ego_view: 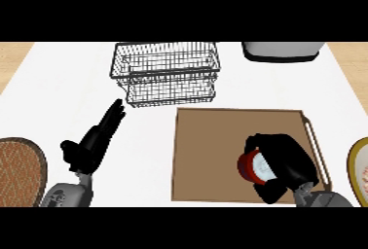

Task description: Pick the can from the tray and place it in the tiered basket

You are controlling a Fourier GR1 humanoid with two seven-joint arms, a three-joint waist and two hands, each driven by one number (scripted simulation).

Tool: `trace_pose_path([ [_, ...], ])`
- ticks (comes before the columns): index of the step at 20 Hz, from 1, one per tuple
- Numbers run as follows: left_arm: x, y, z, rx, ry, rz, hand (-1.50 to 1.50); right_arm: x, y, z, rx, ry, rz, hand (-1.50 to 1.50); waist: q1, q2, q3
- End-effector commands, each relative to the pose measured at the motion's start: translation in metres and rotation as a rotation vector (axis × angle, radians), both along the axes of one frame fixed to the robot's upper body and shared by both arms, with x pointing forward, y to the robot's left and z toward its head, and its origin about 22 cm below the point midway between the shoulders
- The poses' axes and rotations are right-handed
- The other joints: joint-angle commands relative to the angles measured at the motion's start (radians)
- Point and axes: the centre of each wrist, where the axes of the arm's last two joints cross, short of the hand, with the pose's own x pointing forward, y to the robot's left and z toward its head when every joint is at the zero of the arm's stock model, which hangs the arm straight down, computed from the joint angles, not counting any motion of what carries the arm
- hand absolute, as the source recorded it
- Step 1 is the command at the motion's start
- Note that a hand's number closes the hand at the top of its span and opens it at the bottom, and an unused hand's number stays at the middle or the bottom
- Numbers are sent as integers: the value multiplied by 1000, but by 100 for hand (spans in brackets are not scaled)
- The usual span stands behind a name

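Down on the brown tray [215, 146], the right hand [287, 163] is curled around the red can [253, 166], fingers and thumb wrapped over it so that only its red side and pale end show at the hand's left. The can sits inside the tray, toward its lower right part, well short of the tray's right rim. Beyond the tray's far edge and a little to its left stands the wire tiered basket [165, 73] on the white counter [64, 97]. To the tray's left, the left hand [97, 141] is open, its fingers straight and pointing toward the basket, holding nothing. A grey appliance [282, 51] sits past the tray's far right corner. A woven mat [18, 170] lies far to the tray's left, and a plate [358, 168] edges in at its right.
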Motion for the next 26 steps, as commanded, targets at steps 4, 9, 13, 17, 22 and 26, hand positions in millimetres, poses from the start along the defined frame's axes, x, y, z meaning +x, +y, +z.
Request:
trace_pose_path([
  [4, -14, 1, -11, 3, 4, -18, 0, 48, -106, 9, -60, -101, -171, 150, 12, 4, 1],
  [9, 14, -4, -1, -14, -14, -21, 0, 108, -133, 25, 57, -196, -261, 150, 25, 11, 2],
  [13, 9, -3, 4, 6, -4, -10, 0, 108, -106, 40, 409, -208, -186, 150, 8, 0, 1],
  [17, -1, -8, -7, -5, 4, -4, 0, 114, -112, 96, 495, -372, -116, 150, 1, -3, 0],
  [22, -6, -12, -10, 7, -5, -16, 0, 130, -68, 132, 517, -366, -79, 150, 7, 0, 0],
  [26, 3, 3, -13, 0, -4, -13, 0, 142, -36, 186, 550, -356, -81, 150, 10, 0, -1],
])
